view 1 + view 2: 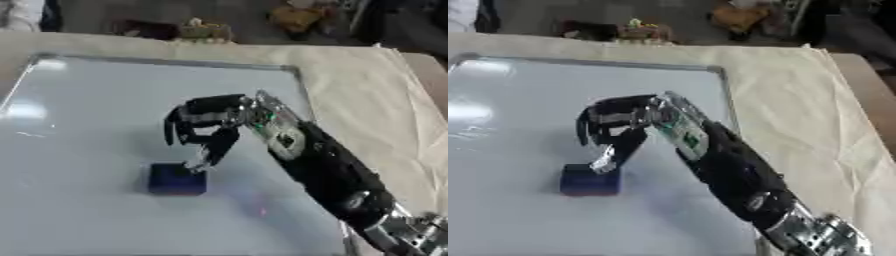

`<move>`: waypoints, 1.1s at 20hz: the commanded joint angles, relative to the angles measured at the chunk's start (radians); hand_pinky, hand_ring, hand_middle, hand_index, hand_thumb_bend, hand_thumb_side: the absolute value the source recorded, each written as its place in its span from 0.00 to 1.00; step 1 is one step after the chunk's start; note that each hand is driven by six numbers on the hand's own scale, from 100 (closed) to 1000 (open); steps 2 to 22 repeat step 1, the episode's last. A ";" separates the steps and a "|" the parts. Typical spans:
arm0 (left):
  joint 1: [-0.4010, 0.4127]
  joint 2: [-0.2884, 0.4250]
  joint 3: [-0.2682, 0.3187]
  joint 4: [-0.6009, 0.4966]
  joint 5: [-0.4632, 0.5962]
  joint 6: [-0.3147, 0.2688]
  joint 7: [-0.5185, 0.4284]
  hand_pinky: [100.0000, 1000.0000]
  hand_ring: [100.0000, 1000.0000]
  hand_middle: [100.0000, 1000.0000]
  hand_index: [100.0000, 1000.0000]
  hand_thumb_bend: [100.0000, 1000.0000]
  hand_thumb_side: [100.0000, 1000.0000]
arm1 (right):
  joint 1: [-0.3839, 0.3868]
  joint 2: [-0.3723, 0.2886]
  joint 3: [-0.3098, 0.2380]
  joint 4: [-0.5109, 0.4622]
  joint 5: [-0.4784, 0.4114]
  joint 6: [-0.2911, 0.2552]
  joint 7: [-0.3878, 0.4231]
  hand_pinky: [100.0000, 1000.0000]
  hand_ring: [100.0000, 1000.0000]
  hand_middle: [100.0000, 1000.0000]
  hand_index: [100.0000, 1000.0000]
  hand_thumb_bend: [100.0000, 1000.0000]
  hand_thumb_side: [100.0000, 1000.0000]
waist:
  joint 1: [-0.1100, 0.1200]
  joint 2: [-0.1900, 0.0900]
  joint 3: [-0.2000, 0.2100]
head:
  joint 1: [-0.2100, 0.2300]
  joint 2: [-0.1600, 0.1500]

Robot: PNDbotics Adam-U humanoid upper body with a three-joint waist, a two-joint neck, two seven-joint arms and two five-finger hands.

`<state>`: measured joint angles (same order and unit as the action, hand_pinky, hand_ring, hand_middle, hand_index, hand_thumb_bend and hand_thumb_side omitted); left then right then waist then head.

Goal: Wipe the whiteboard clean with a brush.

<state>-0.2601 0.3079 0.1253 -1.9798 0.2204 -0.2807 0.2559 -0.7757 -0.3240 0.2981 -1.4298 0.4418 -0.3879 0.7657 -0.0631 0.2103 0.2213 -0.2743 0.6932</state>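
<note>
The right arm reaches in from the near right, its hand curled narrow above the blue brush lying mid-board, fingertips just touching its top without gripping; I'd settle squarely before sweeping flat.

No readable text, label, brand, number or sign showed anywhere. Whiteboard surface bore no legible writing. Blue block carried no visible marking.
</note>
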 commanded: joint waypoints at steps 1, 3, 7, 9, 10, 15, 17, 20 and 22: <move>-0.012 0.027 0.004 -0.020 0.001 -0.005 0.006 0.28 0.34 0.40 0.44 0.00 0.84 | -0.025 -0.061 -0.075 -0.105 -0.060 -0.086 0.086 0.50 0.55 0.62 0.05 0.52 0.85 | 0.012 -0.019 -0.002 | 0.011 0.003; -0.012 0.027 0.004 -0.020 0.001 -0.005 0.006 0.28 0.34 0.40 0.44 0.00 0.84 | -0.025 -0.061 -0.075 -0.105 -0.060 -0.086 0.086 0.50 0.55 0.62 0.05 0.52 0.85 | 0.012 -0.019 -0.002 | 0.011 0.003; -0.012 0.027 0.004 -0.020 0.001 -0.005 0.006 0.28 0.34 0.40 0.44 0.00 0.84 | -0.025 -0.061 -0.075 -0.105 -0.060 -0.086 0.086 0.50 0.55 0.62 0.05 0.52 0.85 | 0.012 -0.019 -0.002 | 0.011 0.003; -0.012 0.027 0.004 -0.020 0.001 -0.005 0.006 0.28 0.34 0.40 0.44 0.00 0.84 | -0.025 -0.061 -0.075 -0.105 -0.060 -0.086 0.086 0.50 0.55 0.62 0.05 0.52 0.85 | 0.012 -0.019 -0.002 | 0.011 0.003; -0.012 0.027 0.004 -0.020 0.001 -0.005 0.006 0.28 0.34 0.40 0.44 0.00 0.84 | -0.025 -0.061 -0.075 -0.105 -0.060 -0.086 0.086 0.50 0.55 0.62 0.05 0.52 0.85 | 0.012 -0.019 -0.002 | 0.011 0.003; -0.012 0.027 0.004 -0.020 0.001 -0.005 0.006 0.28 0.34 0.40 0.44 0.00 0.84 | -0.025 -0.061 -0.075 -0.105 -0.060 -0.086 0.086 0.50 0.55 0.62 0.05 0.52 0.85 | 0.012 -0.019 -0.002 | 0.011 0.003; -0.012 0.027 0.004 -0.020 0.001 -0.005 0.006 0.28 0.34 0.40 0.44 0.00 0.84 | -0.025 -0.061 -0.075 -0.105 -0.060 -0.086 0.086 0.50 0.55 0.62 0.05 0.52 0.85 | 0.012 -0.019 -0.002 | 0.011 0.003; -0.012 0.027 0.004 -0.020 0.001 -0.005 0.006 0.28 0.34 0.40 0.44 0.00 0.84 | -0.025 -0.061 -0.075 -0.105 -0.060 -0.086 0.086 0.50 0.55 0.62 0.05 0.52 0.85 | 0.012 -0.019 -0.002 | 0.011 0.003; -0.012 0.027 0.004 -0.020 0.001 -0.005 0.006 0.28 0.34 0.40 0.44 0.00 0.84 | -0.025 -0.061 -0.075 -0.105 -0.060 -0.086 0.086 0.50 0.55 0.62 0.05 0.52 0.85 | 0.012 -0.019 -0.002 | 0.011 0.003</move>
